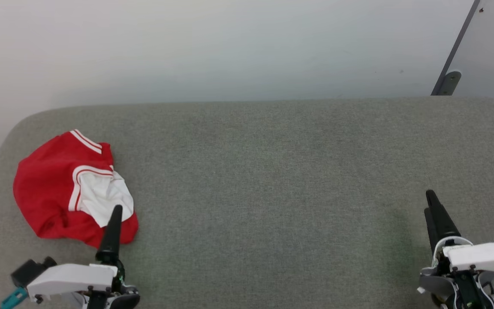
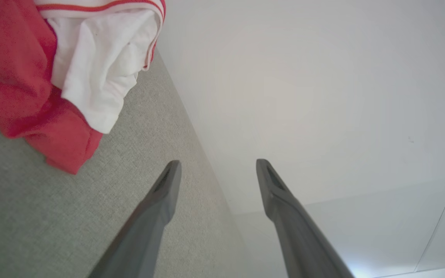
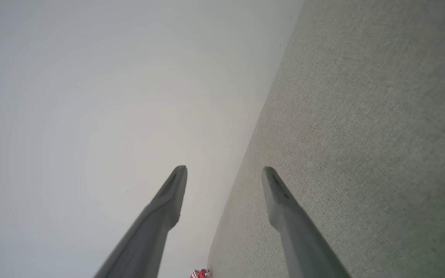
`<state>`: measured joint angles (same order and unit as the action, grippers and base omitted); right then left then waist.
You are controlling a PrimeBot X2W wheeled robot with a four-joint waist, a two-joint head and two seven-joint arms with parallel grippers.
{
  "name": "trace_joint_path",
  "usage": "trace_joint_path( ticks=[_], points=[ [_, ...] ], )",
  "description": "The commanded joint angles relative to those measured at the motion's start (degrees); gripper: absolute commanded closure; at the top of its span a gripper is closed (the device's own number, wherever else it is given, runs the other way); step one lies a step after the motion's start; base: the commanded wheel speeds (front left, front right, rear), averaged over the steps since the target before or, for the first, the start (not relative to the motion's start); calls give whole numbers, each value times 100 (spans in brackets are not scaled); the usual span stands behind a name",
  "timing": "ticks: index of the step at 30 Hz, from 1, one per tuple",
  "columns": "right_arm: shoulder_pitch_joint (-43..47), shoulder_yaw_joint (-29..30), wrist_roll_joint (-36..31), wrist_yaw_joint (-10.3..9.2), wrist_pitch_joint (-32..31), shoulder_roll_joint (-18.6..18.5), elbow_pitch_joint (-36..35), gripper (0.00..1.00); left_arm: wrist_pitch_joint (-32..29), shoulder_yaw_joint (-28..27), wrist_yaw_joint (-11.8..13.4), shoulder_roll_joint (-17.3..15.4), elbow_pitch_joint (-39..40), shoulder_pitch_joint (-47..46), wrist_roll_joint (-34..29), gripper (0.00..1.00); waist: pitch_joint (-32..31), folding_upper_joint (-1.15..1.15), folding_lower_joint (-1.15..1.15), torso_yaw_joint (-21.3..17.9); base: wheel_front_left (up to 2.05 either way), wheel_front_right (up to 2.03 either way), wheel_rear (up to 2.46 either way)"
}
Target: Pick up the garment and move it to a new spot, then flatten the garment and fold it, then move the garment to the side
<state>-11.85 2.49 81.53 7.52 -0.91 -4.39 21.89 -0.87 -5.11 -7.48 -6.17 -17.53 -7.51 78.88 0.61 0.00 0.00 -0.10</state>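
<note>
1. Nearest the head camera, the left gripper (image 1: 116, 211) rises from the near left edge of the grey surface (image 1: 272, 171), turned on its side so that one dark finger hides the other. From here alone I cannot tell how its jaws stand. The finger's tip overlaps the near right edge of the garment (image 1: 54, 184), a crumpled red heap with a white sleeve (image 1: 105, 197) and striped trim that lies at the surface's left end. Whether tip and cloth touch cannot be judged from this angle. The right gripper (image 1: 430, 205) stands over the surface's near right edge, well apart from the garment, with bare grey cloth all between. A pale wall (image 1: 230, 51) runs behind the surface's far edge.

2. Left wrist view: the left gripper (image 2: 218, 164) has its two fingers (image 2: 157, 208) spread apart, with nothing between them. One finger lies over the grey surface (image 2: 129, 173); the other shows against the wall (image 2: 323, 96). The garment (image 2: 21, 88) sits on the surface towards the view's upper left, beside the fingertips and clear of them, its white sleeve folded over the red body.

3. Right wrist view: the right gripper (image 3: 224, 170) also has its jaws wide and holds nothing. The grey surface (image 3: 361, 116) spreads across the right of the view and the wall (image 3: 91, 96) across the left. A small red-and-white scrap of the garment (image 3: 200, 273) shows at the bottom edge, at the surface's far end, well away from these fingers.
</note>
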Motion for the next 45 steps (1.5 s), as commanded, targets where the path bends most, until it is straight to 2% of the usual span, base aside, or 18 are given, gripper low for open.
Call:
trace_joint_path(
  ticks=[1,14,22,35,45],
  points=[
    [-235,-31,-202,0,54,-52,-62,0,52,-37,8,-69,101,-200,-219,0,7,0,0,0,0,0,0],
    [-478,-117,-2216,-1,347,-49,-185,0,343,-122,34,-149,328,-268,-2143,0,76,0,0,-5,0,0,0],
    [-598,-286,-3347,-1,509,-114,-171,0,506,-29,20,-239,425,-271,-3064,0,104,0,0,0,0,0,0],
    [-801,-298,-4977,-2,741,-123,-58,0,739,202,130,-390,538,-250,-4284,0,135,0,0,-13,0,0,0],
    [-931,-262,-5786,-3,887,-62,30,0,885,321,193,-506,431,-318,-4872,0,167,0,0,-28,0,0,0]
  ],
)
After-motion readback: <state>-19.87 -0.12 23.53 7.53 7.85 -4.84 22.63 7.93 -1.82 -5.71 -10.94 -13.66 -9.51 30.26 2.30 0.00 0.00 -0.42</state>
